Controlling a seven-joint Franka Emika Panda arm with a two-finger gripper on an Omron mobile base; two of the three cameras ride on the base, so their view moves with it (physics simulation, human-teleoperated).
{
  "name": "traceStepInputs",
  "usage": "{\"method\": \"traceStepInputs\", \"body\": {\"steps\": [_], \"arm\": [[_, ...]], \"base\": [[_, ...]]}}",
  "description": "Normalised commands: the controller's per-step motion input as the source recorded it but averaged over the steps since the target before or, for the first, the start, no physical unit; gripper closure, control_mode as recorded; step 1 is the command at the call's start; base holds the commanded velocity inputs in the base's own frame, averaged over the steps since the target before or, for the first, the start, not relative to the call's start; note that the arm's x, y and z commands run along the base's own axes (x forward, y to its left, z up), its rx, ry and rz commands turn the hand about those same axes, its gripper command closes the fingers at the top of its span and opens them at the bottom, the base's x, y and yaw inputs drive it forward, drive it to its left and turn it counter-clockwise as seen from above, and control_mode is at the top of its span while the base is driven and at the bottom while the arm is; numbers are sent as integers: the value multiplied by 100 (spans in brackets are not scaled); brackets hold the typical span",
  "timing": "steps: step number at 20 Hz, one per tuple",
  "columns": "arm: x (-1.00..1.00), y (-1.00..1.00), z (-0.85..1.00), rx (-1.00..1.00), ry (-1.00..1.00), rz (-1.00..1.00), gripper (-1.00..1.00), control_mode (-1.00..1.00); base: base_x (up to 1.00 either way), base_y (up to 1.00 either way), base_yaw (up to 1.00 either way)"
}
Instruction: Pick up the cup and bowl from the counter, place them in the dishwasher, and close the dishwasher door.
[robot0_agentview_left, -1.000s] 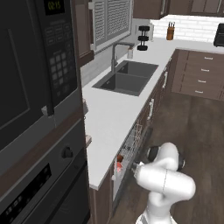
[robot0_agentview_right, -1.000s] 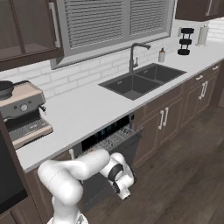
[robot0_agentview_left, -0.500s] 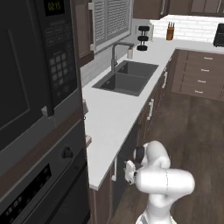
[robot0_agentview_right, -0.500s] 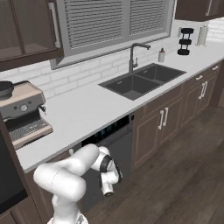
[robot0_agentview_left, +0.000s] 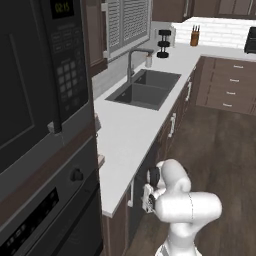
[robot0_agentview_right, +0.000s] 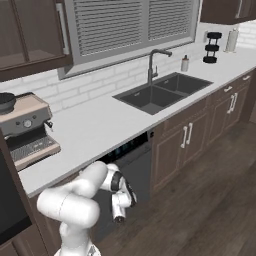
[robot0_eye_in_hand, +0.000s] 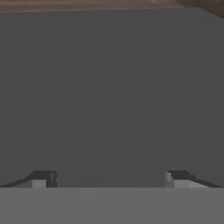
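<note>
Right base view shows the gripper low in front of the dishwasher door, which sits under the near end of the counter. That door looks almost shut, with a thin dark gap along its top where only dark shapes show. Hand view shows the two fingers spread wide apart with nothing between them, and the flat dark door right in front of them. Left base view shows the gripper pressed close to the door, under the counter edge. I cannot see the cup or the bowl on the counter; they may be inside the dishwasher, but it is too dark in there to tell. The job looks nearly done, with just the last push to go. What could go wrong? If the arm pushes off to one side, the fingers could slide along the smooth door and it would not close all the way. If the rack or a dish sticks out, the door could bump it and stop, or knock the dish over. Pushing too hard could also slam the door and rattle what is inside. A slow, straight push on the middle of the door looks safest.
</note>
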Motion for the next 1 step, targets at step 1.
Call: {"method": "traceStepInputs", "body": {"steps": [1], "arm": [[0, 0, 11, 2, 14, 0, -100, -100]], "base": [[0, 0, 0]]}}
